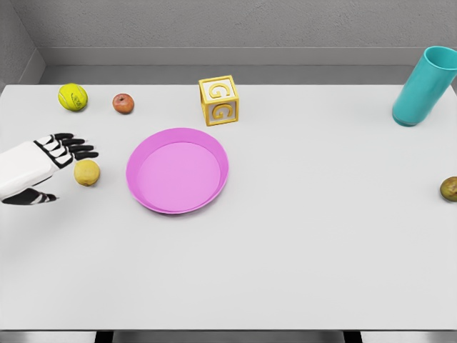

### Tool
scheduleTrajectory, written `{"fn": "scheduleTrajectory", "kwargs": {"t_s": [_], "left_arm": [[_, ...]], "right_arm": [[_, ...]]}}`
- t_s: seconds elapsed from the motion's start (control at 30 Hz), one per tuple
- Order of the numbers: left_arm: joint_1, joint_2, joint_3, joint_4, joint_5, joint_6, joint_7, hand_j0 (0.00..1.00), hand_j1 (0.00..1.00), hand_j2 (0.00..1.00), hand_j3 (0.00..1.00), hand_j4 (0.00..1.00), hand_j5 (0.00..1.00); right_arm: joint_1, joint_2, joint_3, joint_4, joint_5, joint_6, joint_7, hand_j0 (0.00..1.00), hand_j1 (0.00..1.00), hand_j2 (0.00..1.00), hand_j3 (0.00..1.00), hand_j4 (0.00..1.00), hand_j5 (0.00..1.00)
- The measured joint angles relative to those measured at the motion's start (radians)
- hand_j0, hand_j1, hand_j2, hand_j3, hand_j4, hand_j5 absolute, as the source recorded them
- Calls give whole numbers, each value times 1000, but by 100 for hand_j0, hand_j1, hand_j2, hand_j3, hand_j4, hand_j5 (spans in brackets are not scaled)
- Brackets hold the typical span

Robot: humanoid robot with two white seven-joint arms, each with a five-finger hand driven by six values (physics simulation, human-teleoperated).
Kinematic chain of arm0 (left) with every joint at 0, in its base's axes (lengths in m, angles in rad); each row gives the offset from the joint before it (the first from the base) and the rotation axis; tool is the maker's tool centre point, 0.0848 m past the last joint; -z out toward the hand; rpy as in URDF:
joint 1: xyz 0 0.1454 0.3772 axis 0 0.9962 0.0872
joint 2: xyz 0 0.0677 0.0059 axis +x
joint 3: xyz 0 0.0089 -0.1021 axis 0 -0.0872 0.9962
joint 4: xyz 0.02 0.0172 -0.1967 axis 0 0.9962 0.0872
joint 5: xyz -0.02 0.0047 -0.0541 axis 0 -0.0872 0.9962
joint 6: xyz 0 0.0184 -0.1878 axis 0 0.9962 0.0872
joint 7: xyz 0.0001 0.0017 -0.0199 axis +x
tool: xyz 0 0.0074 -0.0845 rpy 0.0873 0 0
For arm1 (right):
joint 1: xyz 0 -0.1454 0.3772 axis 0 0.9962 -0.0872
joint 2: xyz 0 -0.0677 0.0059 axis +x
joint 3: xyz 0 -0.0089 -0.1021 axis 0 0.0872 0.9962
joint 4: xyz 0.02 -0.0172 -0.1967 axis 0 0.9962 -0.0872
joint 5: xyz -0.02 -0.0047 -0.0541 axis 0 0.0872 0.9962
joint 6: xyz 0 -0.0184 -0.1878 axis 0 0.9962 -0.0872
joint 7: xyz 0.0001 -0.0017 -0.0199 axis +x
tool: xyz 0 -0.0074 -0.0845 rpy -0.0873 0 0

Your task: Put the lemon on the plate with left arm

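The lemon (86, 172), small and pale yellow, lies on the white table just left of the pink plate (147, 196). My left hand (63, 170) comes in from the left edge and is open, black fingers (77, 148) stretched above the lemon and the thumb (34, 198) below it. The lemon sits just past the fingertips, between fingers and thumb, with no visible contact. The plate holds nothing. The right arm is out of view.
A yellow-green tennis ball (73, 96) and a small red apple (123, 103) lie at the back left. A yellow letter block (218, 100) stands behind the plate. A teal cup (424, 87) is at the back right, a brownish fruit (449, 189) at the right edge.
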Motion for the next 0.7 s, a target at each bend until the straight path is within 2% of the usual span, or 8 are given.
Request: {"fn": "scheduleTrajectory", "kwargs": {"t_s": [0.13,0.23,0.33,0.37,0.5,0.7], "left_arm": [[-12,52,-10,22,3,0,2,100,100,100,100,100,100],[-23,49,-15,27,-4,0,-2,100,100,100,100,100,100],[-154,2,-67,30,-38,0,-26,100,100,100,100,100,100],[-173,-19,-95,34,-45,0,-39,100,100,100,100,100,100],[-176,-69,-154,67,-63,0,-66,100,100,100,100,100,100],[-215,-89,-174,159,-71,0,-74,100,100,100,100,100,100]], "right_arm": [[0,0,0,0,0,0,0,100,100,100,100,100,100],[0,0,0,0,0,0,0,100,100,100,100,100,100],[0,0,0,0,0,0,0,100,100,100,100,100,100],[0,0,0,0,0,0,0,100,100,100,100,100,100],[0,0,0,0,0,0,0,100,100,100,100,100,100],[0,0,0,0,0,0,0,100,100,100,100,100,100]]}}
